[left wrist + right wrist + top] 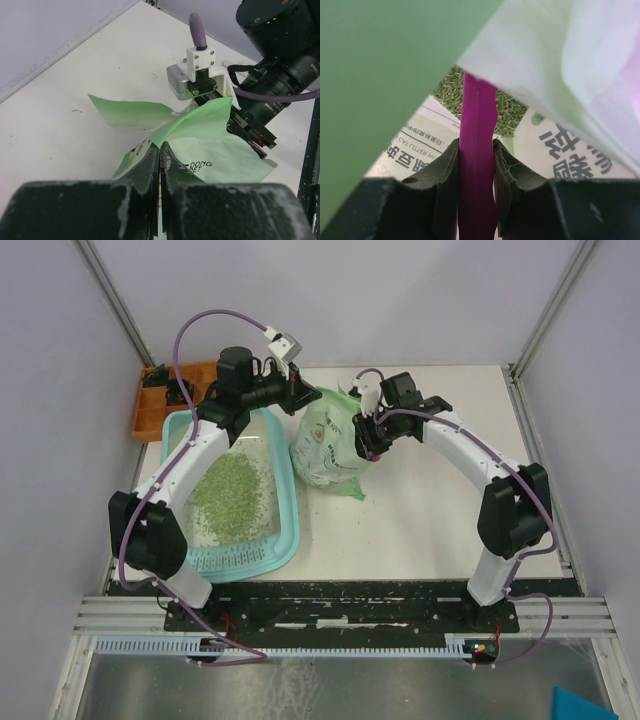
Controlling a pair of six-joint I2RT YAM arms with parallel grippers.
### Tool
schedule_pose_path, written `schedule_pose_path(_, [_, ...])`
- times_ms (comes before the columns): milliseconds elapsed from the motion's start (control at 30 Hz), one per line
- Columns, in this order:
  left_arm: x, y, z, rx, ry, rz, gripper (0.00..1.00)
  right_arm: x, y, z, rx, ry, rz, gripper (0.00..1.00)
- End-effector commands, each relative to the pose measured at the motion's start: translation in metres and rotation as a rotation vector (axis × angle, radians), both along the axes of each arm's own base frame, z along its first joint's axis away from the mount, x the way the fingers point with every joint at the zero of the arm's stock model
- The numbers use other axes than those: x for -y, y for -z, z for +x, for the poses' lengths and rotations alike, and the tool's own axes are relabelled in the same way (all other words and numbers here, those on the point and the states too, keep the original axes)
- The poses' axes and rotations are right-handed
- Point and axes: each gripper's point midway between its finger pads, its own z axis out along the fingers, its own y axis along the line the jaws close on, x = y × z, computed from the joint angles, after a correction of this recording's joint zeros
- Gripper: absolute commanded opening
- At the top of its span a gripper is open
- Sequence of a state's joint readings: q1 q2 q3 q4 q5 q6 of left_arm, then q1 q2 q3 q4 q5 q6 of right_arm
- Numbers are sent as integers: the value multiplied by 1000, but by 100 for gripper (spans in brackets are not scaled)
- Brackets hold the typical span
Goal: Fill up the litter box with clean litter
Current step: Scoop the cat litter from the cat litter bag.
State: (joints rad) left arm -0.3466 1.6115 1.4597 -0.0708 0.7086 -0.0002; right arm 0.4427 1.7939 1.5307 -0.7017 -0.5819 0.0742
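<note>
The right gripper (477, 150), fingers clamped on the magenta scoop (478, 110), reaches into the one green bag (322, 445); the left gripper (160, 152), arm arched over the litter box (288, 525), pinches the bag's upper edge. Green litter (228, 495) lies loose in the box, just left of the bag, with one orange tray (150, 415) behind it.

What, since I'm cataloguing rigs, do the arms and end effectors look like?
Left arm and right arm: white links, black joint housings, purple cables. Left end effector and right end effector: two dark, dust-flecked fingers each.
</note>
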Motion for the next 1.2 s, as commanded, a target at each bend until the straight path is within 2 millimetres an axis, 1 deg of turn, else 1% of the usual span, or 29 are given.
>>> schedule_pose_path(0, [12, -69, -5, 189, 45, -104, 3, 0, -43, 33, 191, 102, 16, 2])
schedule_pose_path(67, [11, -69, -5, 188, 44, -105, 3, 4, -45, 43, 219, 133, -8, 2])
schedule_pose_path(133, [11, -67, -5, 183, 44, -105, 3, 6, -53, 52, 242, 158, -11, 2])
schedule_pose_path(233, [11, -66, -6, 180, 44, -106, 3, 3, -61, 62, 257, 175, 7, 2])
schedule_pose_path(433, [12, -65, -6, 176, 47, -109, 3, -4, -64, 72, 259, 201, 38, 2])
schedule_pose_path(700, [11, -62, -7, 166, 45, -109, 3, -7, -69, 83, 268, 230, 52, 2])
schedule_pose_path(833, [11, -61, -7, 167, 43, -108, 3, -15, -69, 77, 236, 201, 88, 2])
schedule_pose_path(1000, [12, -61, -6, 171, 44, -106, 3, -36, -79, 52, 127, 93, 205, 2])
schedule_pose_path(1100, [12, -60, -5, 169, 44, -105, 3, -41, -85, 41, 88, 57, 238, 2])
schedule_pose_path(1167, [12, -60, -4, 170, 45, -106, 3, -41, -90, 38, 78, 50, 253, 2])
